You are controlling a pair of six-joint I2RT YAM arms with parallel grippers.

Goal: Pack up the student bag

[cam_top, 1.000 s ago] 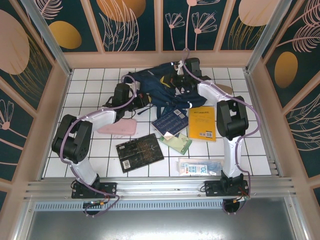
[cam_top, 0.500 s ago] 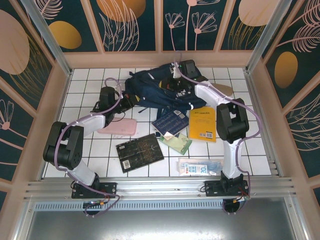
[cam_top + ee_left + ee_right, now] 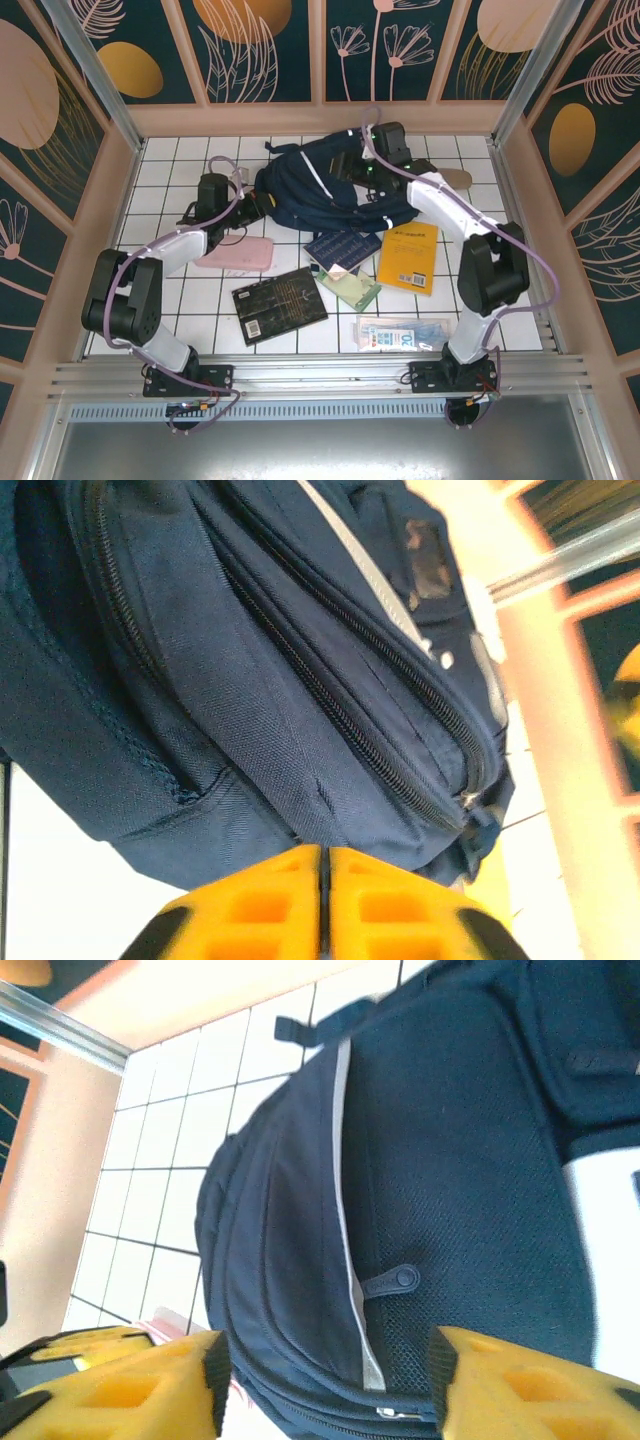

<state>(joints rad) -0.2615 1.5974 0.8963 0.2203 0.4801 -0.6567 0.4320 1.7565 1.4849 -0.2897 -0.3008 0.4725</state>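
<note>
While the student bag (image 3: 320,185) lies lengthwise left-to-right, left claw (image 3: 325,870) is closed, right claw (image 3: 325,1360) part open.

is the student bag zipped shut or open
Shut where visible: the student bag shows two closed zip lines in the left wrist view; others cannot tell.

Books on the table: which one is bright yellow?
The yellow book, lying furthest right of the three. The middle book is dark blue, and the left book is black.
</note>
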